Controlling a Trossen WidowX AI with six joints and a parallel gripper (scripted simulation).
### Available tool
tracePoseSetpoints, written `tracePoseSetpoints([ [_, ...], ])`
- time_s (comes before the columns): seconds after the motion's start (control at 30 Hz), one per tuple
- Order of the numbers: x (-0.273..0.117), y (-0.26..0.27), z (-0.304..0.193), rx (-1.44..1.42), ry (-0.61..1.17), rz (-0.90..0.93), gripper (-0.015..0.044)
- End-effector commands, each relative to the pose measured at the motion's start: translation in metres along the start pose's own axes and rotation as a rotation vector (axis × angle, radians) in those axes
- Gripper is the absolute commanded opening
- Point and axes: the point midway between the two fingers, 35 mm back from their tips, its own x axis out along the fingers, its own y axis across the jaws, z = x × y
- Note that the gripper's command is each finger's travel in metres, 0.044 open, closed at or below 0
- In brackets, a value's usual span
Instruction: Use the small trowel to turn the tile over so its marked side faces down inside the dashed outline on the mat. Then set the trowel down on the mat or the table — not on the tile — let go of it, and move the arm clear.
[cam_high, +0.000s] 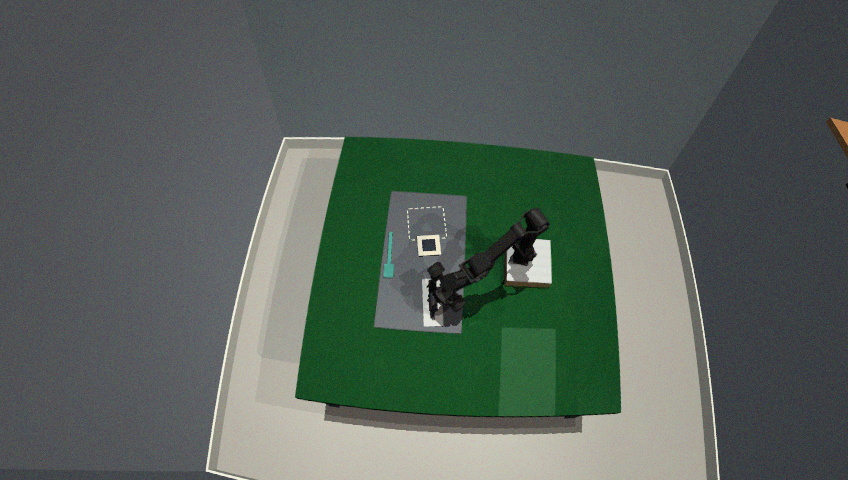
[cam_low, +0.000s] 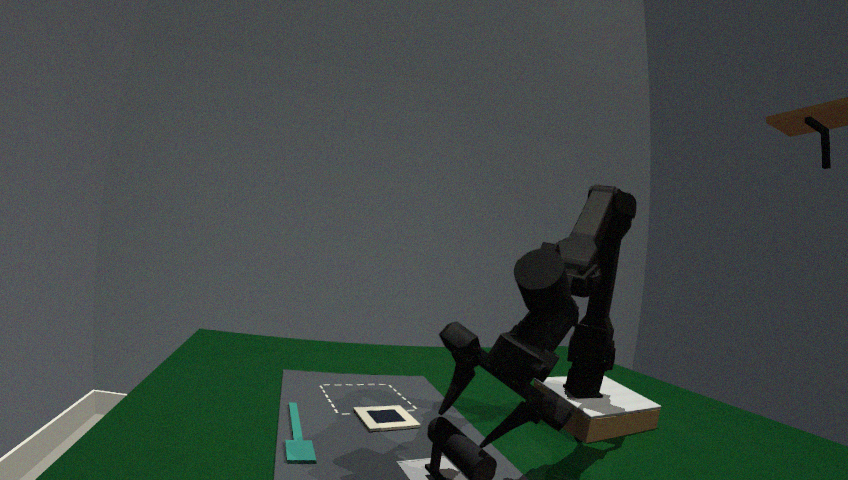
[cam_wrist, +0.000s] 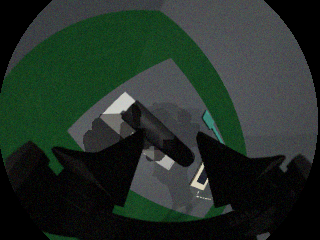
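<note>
The small trowel (cam_high: 426, 310) (cam_low: 470, 455) (cam_wrist: 160, 134) has a white flat blade lying on the grey mat (cam_high: 394, 310) and a dark cylindrical handle raised above it. My gripper (cam_low: 461, 429) (cam_wrist: 172, 133) is open above the handle, tilted, its fingers spread and holding nothing. In the wrist view the handle crosses diagonally between the fingertips. Contact is not clear. The cream tile (cam_high: 420, 245) (cam_low: 365, 421) (cam_wrist: 195, 185) lies flat, its dark square mark facing up. It sits mostly outside the dashed outline (cam_high: 425, 207) (cam_low: 357, 384), at the outline's near edge.
A teal flat-ended tool (cam_high: 388, 270) (cam_low: 300, 450) (cam_wrist: 208, 119) lies along the mat's left side. The arm's white-topped base block (cam_high: 540, 267) (cam_low: 624, 423) stands right of the mat on the green table (cam_high: 380, 368). A brown shelf (cam_low: 815, 117) is on the right wall.
</note>
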Motion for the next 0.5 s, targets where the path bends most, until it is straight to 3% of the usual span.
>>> tracePoseSetpoints([
  [0.0,-0.001,0.001,-0.006,-0.113,-0.013,-0.022,0.03],
  [0.47,-0.005,0.004,-0.028,-0.568,-0.052,-0.124,0.03],
])
